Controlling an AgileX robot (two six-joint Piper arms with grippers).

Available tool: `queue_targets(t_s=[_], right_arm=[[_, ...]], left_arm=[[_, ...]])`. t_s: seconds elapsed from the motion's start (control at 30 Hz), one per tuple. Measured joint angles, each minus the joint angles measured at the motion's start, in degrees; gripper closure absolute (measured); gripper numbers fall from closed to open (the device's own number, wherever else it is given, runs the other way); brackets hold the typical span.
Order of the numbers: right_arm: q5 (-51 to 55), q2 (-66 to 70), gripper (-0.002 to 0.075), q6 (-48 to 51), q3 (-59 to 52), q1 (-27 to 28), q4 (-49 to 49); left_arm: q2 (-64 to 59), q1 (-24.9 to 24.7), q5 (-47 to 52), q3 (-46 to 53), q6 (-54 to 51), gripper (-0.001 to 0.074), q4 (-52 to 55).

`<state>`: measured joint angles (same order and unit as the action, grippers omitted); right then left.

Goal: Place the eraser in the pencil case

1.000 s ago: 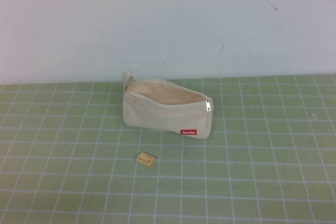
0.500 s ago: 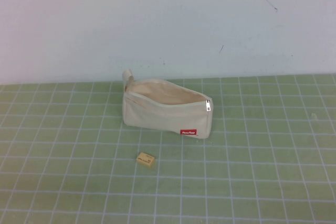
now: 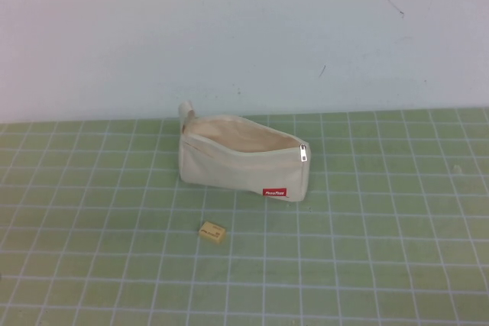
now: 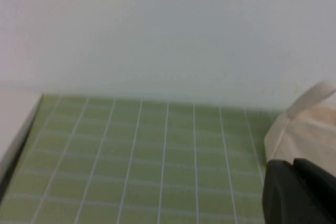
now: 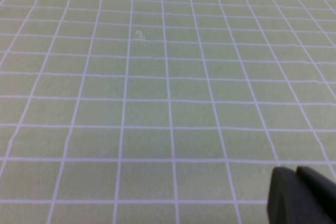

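The pencil case [image 3: 243, 159], a beige canvas pouch with a red label and a metal zipper pull, lies with its mouth open near the back of the green grid mat. Its end loop and one end also show in the left wrist view [image 4: 307, 124]. The eraser [image 3: 212, 231], a tiny tan block, lies on the mat just in front of the case. Neither arm shows in the high view. My left gripper [image 4: 295, 165] is shut and empty, high above the table. My right gripper [image 5: 298, 172] is shut and empty over bare mat.
The green grid mat [image 3: 367, 250] covers the table up to a pale wall [image 3: 244, 28] at the back. In the left wrist view the mat's side edge [image 4: 21, 135] meets a white surface.
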<state>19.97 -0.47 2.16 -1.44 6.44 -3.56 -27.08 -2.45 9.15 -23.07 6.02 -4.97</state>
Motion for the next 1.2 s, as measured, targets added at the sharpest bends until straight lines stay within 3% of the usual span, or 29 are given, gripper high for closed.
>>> queue_targets(t_s=[0.17,0.33,0.43,0.63,0.77,0.9,1.07,1.2], right_arm=[[0.0,0.0,0.0727,0.0,0.0,0.0,0.0],[0.0,0.0,0.0727,0.0,0.0,0.0,0.0],[0.0,0.0,0.0727,0.0,0.0,0.0,0.0],[0.0,0.0,0.0727,0.0,0.0,0.0,0.0],[0.0,0.0,0.0727,0.0,0.0,0.0,0.0],[0.0,0.0,0.0727,0.0,0.0,0.0,0.0],[0.0,0.0,0.0727,0.0,0.0,0.0,0.0],[0.0,0.0,0.0727,0.0,0.0,0.0,0.0]], left_arm=[[-15.5,0.0,7.6,-7.5,-2.4,0.0736,-3.4],[-30.9,-1.2,13.0,-16.8,-12.2,0.0736,-7.2],[-41.2,-6.8,13.8,-22.2,-19.1,0.0736,-8.1],[-53.3,-17.5,16.1,-29.1,-19.5,0.0736,-8.5],[-60.6,-21.6,19.6,-34.8,-19.5,0.0729,-8.5],[-67.0,-22.9,24.6,-41.0,-19.5,0.0615,-7.1],[-74.1,-23.1,30.1,-47.9,-19.6,0.0400,-4.6],[-79.0,-23.1,32.5,-52.6,-19.4,0.0352,-4.1]])
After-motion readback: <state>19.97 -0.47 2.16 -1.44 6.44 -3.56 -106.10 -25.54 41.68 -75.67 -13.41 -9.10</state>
